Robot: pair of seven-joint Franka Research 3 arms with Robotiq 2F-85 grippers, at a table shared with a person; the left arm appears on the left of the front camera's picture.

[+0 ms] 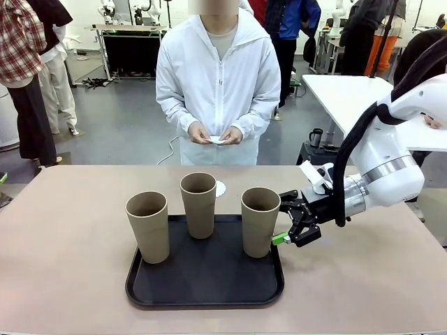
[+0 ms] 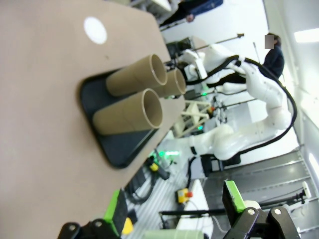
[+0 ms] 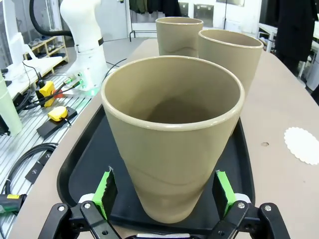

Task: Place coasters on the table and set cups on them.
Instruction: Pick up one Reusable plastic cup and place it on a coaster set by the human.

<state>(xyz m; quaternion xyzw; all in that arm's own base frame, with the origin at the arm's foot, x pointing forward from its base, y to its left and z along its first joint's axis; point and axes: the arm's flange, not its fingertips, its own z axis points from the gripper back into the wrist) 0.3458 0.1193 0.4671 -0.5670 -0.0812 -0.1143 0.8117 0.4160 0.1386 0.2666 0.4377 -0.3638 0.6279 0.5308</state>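
3 cups stand upright on a black tray (image 1: 209, 283) w/ rounded corners and a low raised rim, mid table (image 1: 63, 279). Left cup (image 1: 148, 227) is by the tray's left edge, middle cup (image 1: 199, 206) at the back, right cup (image 1: 260, 222) by the right edge. None touch. One coaster (image 1: 221, 187) lies flat on the table just behind the tray, partly hidden by the middle cup. Person across the table holds more white coasters (image 1: 216, 139) in both hands (image 1: 201, 132). Farther back: a white table (image 1: 342, 91), a small dark mug (image 1: 316, 137) near it.

R gripper (image 1: 283, 220) comes in sideways, jaws wide, one finger each side of the right cup's lower half. Green pads (image 3: 105, 186) sit just off the wall w/ a thin gap both sides, so no grip. The other 2 cups stand right behind along its line. L gripper (image 2: 174, 206) hangs well apart from the tray, jaws wide, nothing btwn them.

Cups: matte tan-brown, tall, tapered, no handles, empty. Coaster: thin white paper, round, scalloped edge. Table: beige, matte, smooth.
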